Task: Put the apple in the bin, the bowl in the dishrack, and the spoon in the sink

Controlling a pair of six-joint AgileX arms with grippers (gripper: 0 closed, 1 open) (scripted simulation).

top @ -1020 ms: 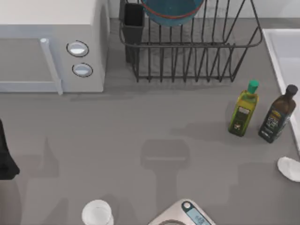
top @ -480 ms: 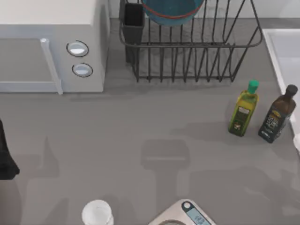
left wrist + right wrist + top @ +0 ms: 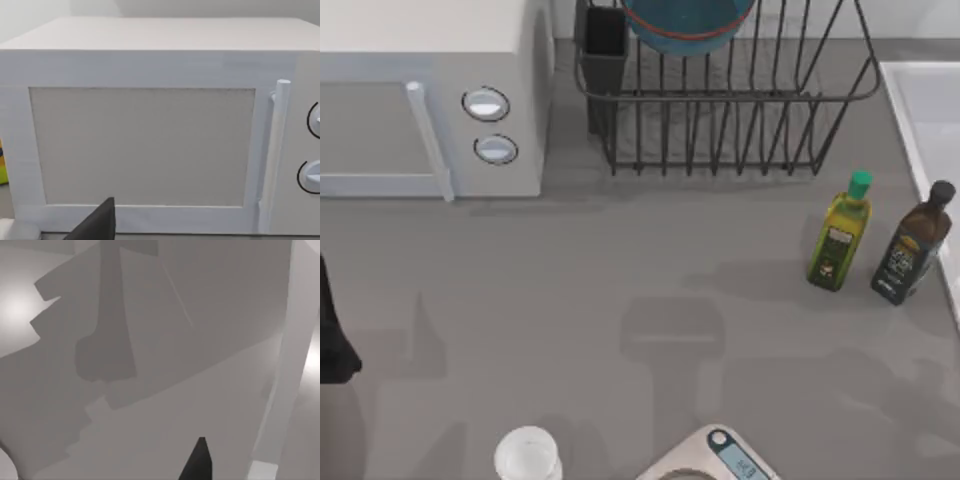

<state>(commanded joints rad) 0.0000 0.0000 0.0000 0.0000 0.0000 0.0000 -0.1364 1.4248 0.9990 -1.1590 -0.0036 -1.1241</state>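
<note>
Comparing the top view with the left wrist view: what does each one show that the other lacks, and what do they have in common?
Top view alone: the dishrack with the bowl in it, the sink at the right edge, two bottles, a white cup and a scale. Left wrist view alone: the microwave's full door panel seen front-on, and a dark finger of the left gripper. Both share the microwave, its handle and its two knobs.

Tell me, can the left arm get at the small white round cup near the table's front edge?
Probably yes. The left arm sits at the table's left edge, and only bare grey tabletop lies between it and the small white round cup.
</note>
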